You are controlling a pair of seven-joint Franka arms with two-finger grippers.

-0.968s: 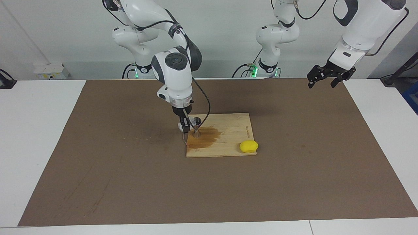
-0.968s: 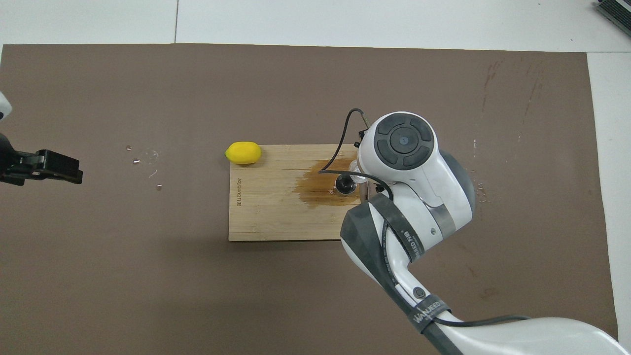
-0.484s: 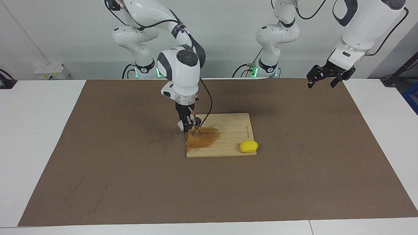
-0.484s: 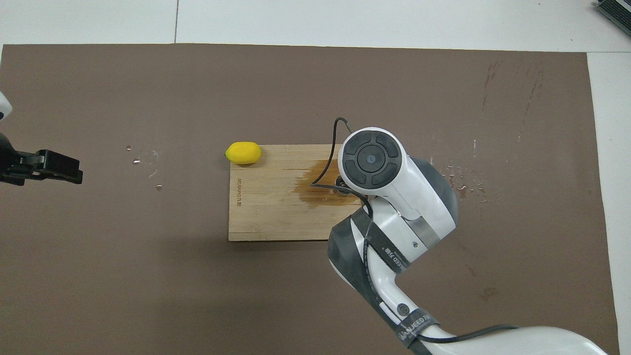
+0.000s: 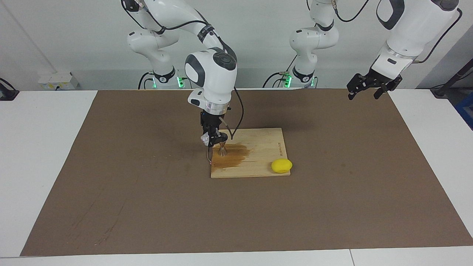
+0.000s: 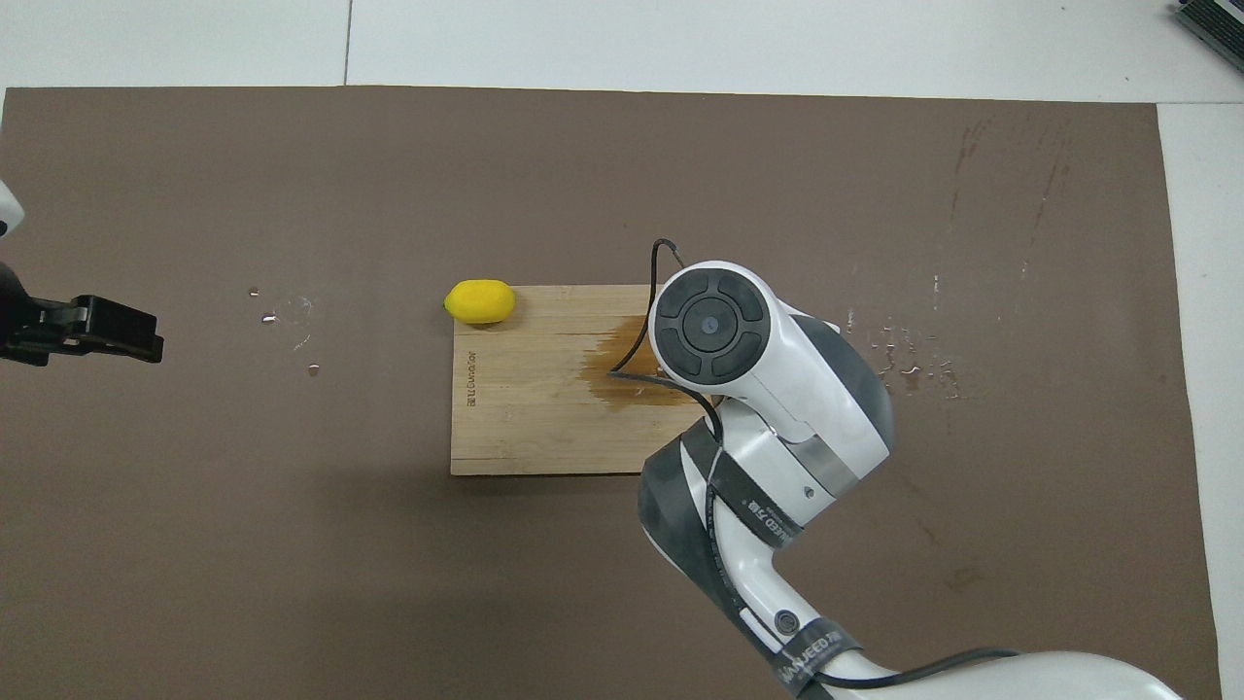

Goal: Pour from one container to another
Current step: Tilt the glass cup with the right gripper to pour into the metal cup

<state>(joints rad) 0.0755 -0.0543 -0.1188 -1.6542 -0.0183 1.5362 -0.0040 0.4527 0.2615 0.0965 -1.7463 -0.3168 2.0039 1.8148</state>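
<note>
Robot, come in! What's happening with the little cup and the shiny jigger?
Right end effector tipping clear cup over jigger. Left end effector waits, open. Nothing in the way.

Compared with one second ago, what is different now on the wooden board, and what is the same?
The right gripper, with the tiny clear cup at its fingers, tilted more over the small shiny steel jigger, and its wrist swung toward the left arm's end. The jigger, the wet brown stain, the wooden cutting board and the yellow lemon stayed in place. The left gripper waits in the air as before.
</note>
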